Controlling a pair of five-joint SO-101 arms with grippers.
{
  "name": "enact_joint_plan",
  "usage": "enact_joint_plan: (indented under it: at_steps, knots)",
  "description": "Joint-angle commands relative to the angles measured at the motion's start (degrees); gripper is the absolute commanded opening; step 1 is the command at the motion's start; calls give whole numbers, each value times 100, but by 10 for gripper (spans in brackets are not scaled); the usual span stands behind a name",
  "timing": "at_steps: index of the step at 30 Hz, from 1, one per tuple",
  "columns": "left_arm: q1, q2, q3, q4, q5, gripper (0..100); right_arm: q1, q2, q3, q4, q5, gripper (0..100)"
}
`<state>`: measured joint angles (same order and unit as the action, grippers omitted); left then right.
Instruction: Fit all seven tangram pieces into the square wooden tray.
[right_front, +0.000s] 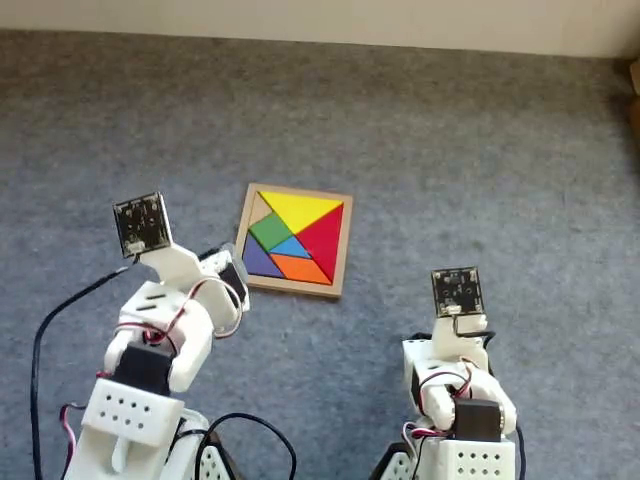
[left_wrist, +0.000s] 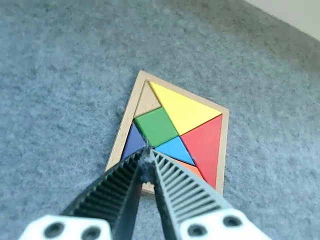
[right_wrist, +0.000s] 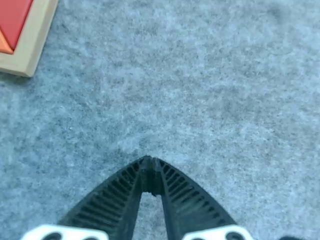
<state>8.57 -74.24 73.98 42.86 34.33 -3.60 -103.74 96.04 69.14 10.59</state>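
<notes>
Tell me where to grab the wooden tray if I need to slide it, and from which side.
Probably the rim of the tray on the edge nearest the left gripper, approached low from there. The tray lies flat and the pieces fill it flush, leaving only the outer edge free: put the fingers above and below the rim.

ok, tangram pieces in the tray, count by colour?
yellow piece: 1
red piece: 1
green piece: 1
light blue piece: 1
dark blue piece: 1
orange piece: 1
plain wood piece: 1
Total: 7, all inside the tray.
</notes>
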Motion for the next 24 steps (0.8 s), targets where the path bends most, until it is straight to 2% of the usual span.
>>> enact_joint_plan:
  at_steps: [1,6,16,24]
  knots:
    - [-84,-497,154,0,-334,5,66,75,822,48,-9,16]
    - [-84,-1235,637,0,-932,5,66,75,822,48,-9,16]
    - [-84,-3125,1780,0,-1626,5,66,75,822,48,-9,16]
    - [-110,-2993,2149,9,-2207,5,66,75,822,48,-9,16]
